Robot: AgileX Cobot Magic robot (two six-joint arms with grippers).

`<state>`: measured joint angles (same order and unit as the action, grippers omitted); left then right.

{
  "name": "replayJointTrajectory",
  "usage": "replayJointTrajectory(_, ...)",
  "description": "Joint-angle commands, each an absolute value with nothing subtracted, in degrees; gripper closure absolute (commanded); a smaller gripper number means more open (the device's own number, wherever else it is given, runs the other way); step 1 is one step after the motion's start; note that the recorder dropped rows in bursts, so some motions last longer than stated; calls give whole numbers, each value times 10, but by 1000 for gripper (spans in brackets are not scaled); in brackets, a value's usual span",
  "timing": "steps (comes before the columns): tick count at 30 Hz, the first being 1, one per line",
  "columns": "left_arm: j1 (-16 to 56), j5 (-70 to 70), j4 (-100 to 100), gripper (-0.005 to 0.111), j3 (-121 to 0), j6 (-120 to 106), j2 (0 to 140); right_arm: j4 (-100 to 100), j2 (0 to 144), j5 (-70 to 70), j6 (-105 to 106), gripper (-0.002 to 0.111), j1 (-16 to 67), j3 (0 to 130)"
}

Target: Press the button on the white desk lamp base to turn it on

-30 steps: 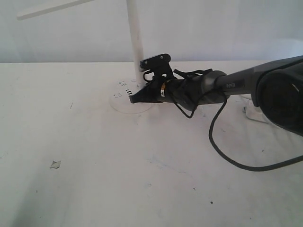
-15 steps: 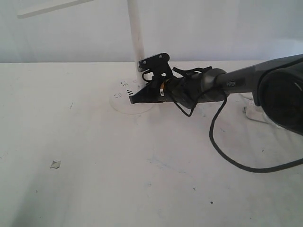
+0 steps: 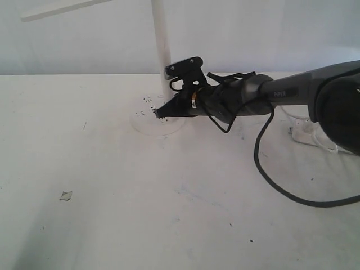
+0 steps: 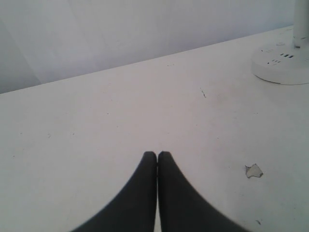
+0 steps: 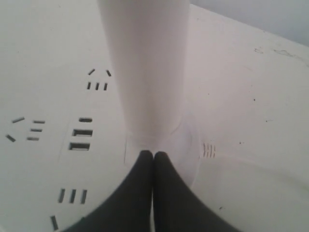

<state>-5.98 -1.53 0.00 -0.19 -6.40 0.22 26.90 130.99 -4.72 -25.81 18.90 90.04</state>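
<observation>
The white desk lamp base (image 3: 147,115) is a round flat puck with dark slots (image 5: 79,139), far on the table, also in the left wrist view (image 4: 282,65). Its slim pole (image 3: 161,45) rises to a bar head (image 3: 62,9) at the top left. My right gripper (image 3: 159,115) is shut, its tips over the base just in front of the pole's foot (image 5: 149,63); in the right wrist view the tips (image 5: 154,155) meet the base by the pole. The left gripper (image 4: 157,155) is shut and empty above bare table, far from the lamp.
A torn scrap (image 3: 66,195) lies on the white table (image 3: 169,214) near the left front. A black cable (image 3: 292,191) loops from the right arm over the table. A white power strip with cord (image 3: 306,132) sits at the right, behind the arm.
The right gripper has risen slightly and shifted toward the pole, its tips now nearer the pole's foot on the base. The arm sits a little higher.
</observation>
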Motion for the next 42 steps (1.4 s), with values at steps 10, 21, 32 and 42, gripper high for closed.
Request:
replayJointTrajectory(10, -61, -13, -3, 107, 0, -63, 0, 285, 1300, -43, -256, 108, 205, 878)
replayJointTrajectory(21, -61, -13, -3, 107, 0, -63, 0, 285, 1304, -23, -256, 108, 205, 878)
replayJointTrajectory(32, -61, -13, -3, 107, 0, -63, 0, 282, 1304, -44, -256, 108, 205, 878)
replayJointTrajectory(42, -61, -13, -3, 107, 0, -63, 0, 279, 1304, -42, -257, 108, 193, 878)
